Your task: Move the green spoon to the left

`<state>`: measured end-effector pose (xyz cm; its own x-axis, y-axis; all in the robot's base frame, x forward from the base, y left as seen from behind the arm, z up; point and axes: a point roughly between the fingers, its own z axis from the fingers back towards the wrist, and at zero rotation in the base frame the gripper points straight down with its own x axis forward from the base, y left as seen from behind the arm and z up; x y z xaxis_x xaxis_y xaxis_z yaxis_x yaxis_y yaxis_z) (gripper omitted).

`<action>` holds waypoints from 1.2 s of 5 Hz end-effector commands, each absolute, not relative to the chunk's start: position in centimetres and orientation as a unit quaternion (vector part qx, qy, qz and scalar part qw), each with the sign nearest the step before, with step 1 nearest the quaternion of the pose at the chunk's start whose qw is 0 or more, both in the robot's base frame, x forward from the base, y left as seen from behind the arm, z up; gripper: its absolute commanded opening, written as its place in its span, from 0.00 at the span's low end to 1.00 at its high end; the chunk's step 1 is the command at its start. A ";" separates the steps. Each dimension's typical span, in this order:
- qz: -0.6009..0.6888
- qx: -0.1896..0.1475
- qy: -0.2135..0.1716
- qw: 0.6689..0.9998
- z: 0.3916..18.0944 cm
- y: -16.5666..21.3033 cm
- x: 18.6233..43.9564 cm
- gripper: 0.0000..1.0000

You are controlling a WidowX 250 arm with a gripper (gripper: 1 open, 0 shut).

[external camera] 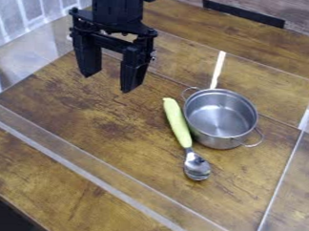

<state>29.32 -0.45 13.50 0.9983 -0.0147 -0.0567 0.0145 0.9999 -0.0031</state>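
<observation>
Camera view showed the green spoon (182,134) lying flat on the wooden table (80,134), its thick yellow-green handle running up and slightly left, its small silver bowl at the near end. It lay just beside the left wall of the steel pot (222,118), close enough that they might have been touching, though the picture was too coarse to settle that. With the pot tight on its right, only the left side of the spoon was free for a finger to come down. A thin white stick (217,69) leaned out past the pot's far rim.

The gripper (110,68) hung up and to the left of the spoon, well apart from it, pointing straight down with its two black fingers spread wide and nothing between them. That fitted an approach not yet begun: the spoon was untouched, and the bare wood to its left looked ready to receive it.
</observation>
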 end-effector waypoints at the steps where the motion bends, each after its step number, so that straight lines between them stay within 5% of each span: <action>1: 0.055 -0.004 0.042 0.998 12.8 -1.1 29.7 1.00; 4: 0.274 -0.046 -0.008 0.961 9.5 -6.4 32.1 1.00; 6: 0.271 -0.061 -0.007 0.960 9.4 -7.3 33.3 1.00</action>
